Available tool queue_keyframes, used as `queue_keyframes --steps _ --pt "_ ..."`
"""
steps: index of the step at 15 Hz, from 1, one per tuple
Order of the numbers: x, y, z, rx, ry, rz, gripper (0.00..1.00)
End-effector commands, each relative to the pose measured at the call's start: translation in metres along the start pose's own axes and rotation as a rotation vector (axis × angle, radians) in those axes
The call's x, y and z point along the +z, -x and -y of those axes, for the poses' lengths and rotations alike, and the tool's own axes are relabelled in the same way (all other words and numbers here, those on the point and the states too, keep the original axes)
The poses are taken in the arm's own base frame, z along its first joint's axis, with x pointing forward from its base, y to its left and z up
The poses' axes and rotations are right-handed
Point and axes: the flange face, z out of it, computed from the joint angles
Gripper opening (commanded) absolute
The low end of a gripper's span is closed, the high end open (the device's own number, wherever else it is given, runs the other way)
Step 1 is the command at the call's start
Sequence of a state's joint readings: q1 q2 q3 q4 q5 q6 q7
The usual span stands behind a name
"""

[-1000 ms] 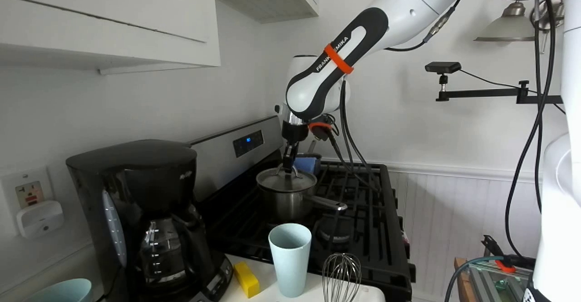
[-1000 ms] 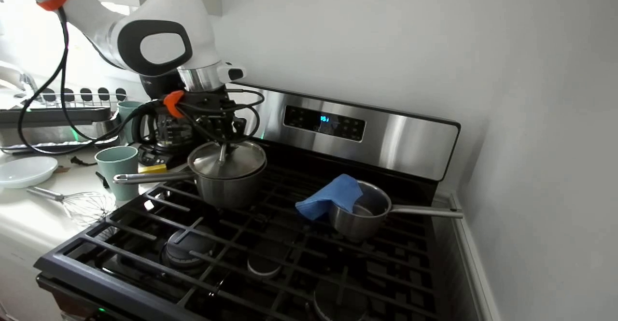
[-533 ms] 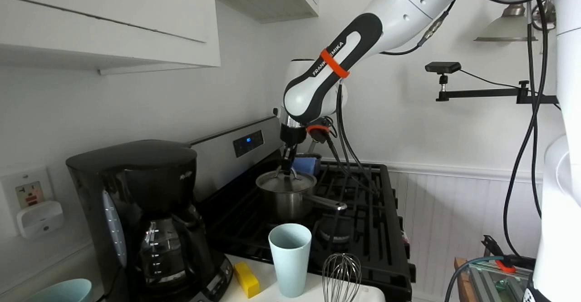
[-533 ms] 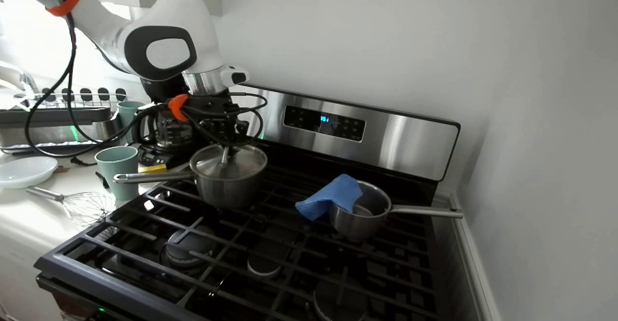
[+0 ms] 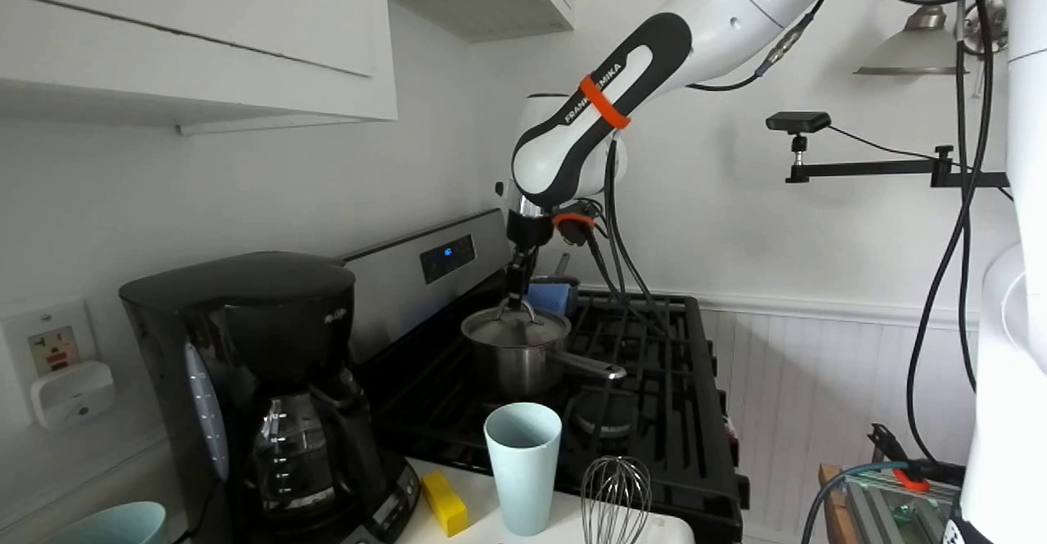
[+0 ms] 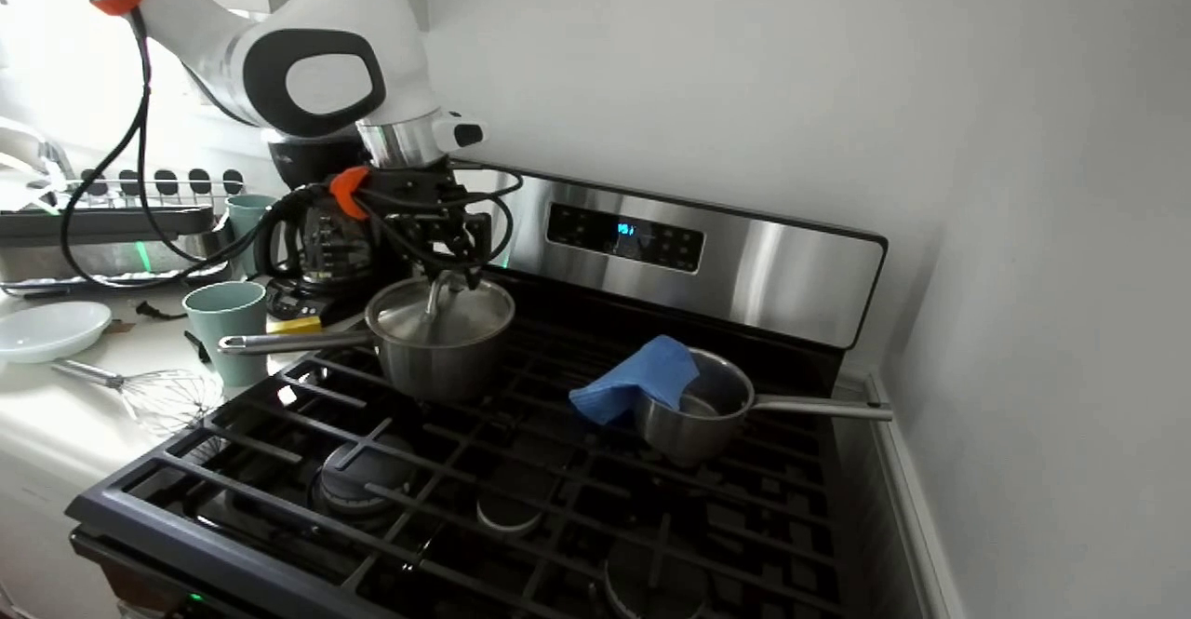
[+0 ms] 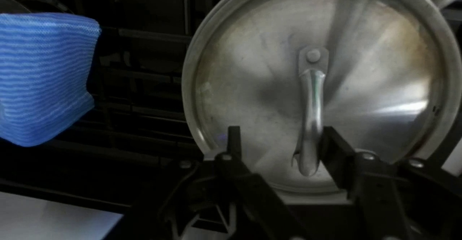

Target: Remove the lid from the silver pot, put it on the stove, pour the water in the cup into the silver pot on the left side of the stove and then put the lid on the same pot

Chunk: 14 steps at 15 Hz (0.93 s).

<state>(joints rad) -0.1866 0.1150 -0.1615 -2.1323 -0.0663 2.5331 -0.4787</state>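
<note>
In the wrist view, the lid handle (image 7: 313, 106) between the matt black fingers (image 7: 337, 157) is of smooth, glossy metal. The lid (image 7: 274, 84) beneath them has a satin metal shine, with a brownish tint near its rim – and under it, the saucepan (image 6: 442, 372) is softly shining steel. Well apart from the fingers, the blue cloth (image 7: 43, 77) is ribbed and matt, the tumbler (image 5: 523, 478) smooth like plastic – only faintly shiny.

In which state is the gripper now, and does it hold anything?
Gripper: open, jaws apart over the lid, holding nothing.
</note>
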Motion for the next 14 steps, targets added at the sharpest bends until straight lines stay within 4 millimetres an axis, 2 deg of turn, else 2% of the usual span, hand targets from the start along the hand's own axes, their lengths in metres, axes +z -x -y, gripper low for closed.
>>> queue_keyframes --steps 1,3,10,14 --pt "-0.047 0.015 -0.015 0.109 -0.022 0.034 0.91" --pt "-0.072 0.027 -0.023 0.16 -0.048 0.068 1.0" --pt "-0.157 0.079 -0.035 0.248 -0.191 0.073 1.0" --pt "-0.184 0.103 -0.033 0.198 -0.324 0.115 1.0"
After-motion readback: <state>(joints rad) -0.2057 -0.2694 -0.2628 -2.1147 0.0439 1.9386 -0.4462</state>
